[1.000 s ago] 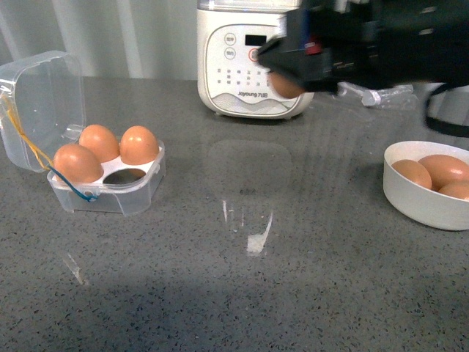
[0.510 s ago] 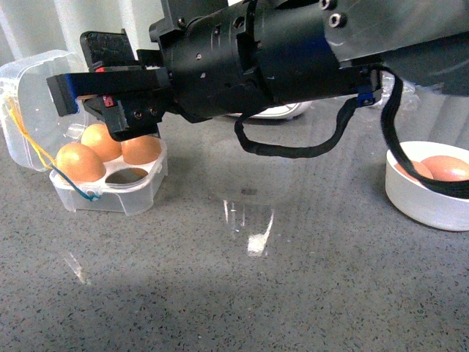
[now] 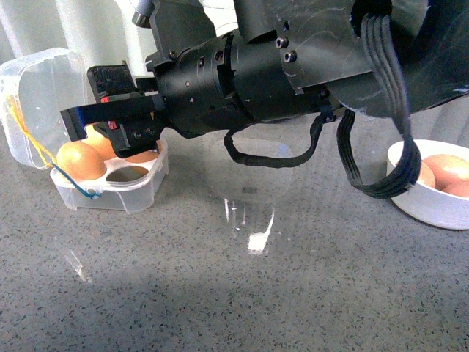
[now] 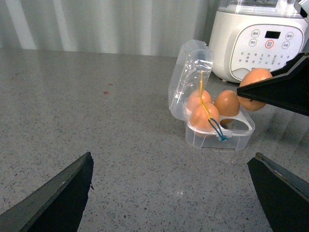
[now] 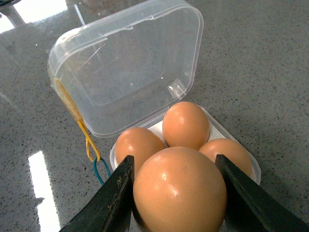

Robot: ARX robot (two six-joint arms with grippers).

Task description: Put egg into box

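Observation:
My right gripper is shut on the egg, a smooth orange-brown one, and holds it just above the box. The box is a clear plastic case with its lid standing open and a yellow and blue band at the hinge side. Three brown eggs lie in it, and one cup is bare. In the left wrist view the held egg hangs beside the box, above its rim. My left gripper is open over bare counter, well short of the box.
A round white bowl with more brown eggs stands at the right. A white cooker stands behind the box. My right arm and its black cable loop span the middle of the grey counter.
The right arm has swung left from in front of the cooker to over the box, carrying the egg, and has dropped a little lower in the last half second.

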